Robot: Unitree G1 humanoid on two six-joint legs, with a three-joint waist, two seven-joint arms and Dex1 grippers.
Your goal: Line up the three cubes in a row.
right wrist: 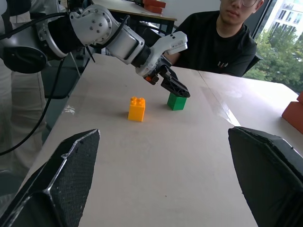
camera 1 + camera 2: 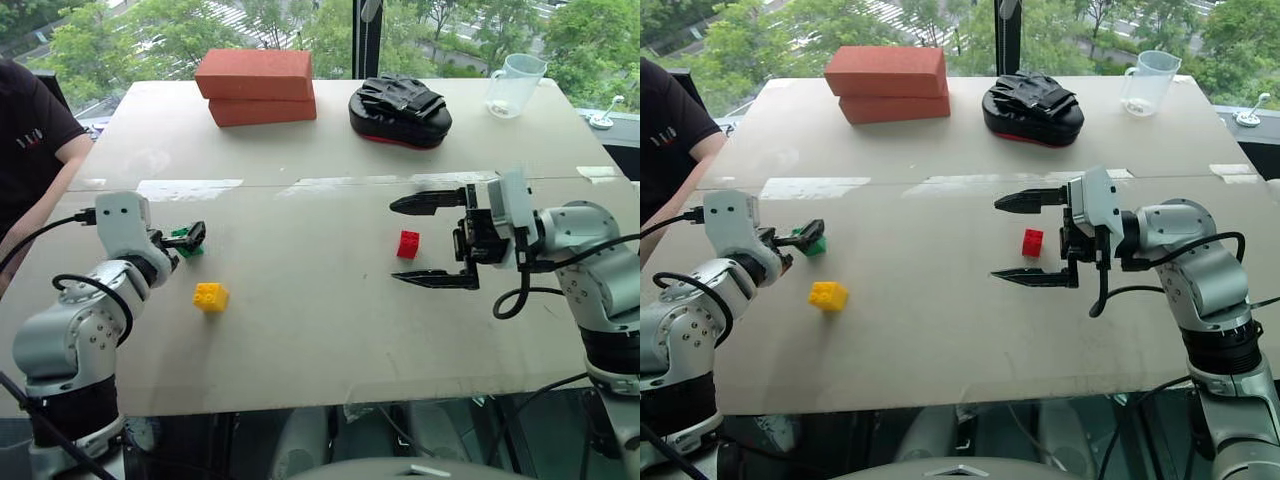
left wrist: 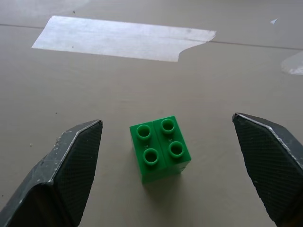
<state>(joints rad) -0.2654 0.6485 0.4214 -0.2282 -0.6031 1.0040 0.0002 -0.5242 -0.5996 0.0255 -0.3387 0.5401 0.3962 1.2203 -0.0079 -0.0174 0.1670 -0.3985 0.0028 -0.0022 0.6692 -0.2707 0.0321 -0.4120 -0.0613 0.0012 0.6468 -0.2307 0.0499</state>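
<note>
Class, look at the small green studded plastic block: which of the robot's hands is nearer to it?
Left. The left hand is open, fingers either side of the green block. The right hand, also open, is across the table beside the small red studded block.

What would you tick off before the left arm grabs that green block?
1. Left gripper open: ok.
2. Green cube between its fingers, not yet touched: ok.
3. Green cube upright, studs up: ok.
4. Right gripper open, empty, off the red cube: ok.
5. Yellow cube clear of the left arm's path: ok.
6. Three cubes in a row: not ok.
</note>
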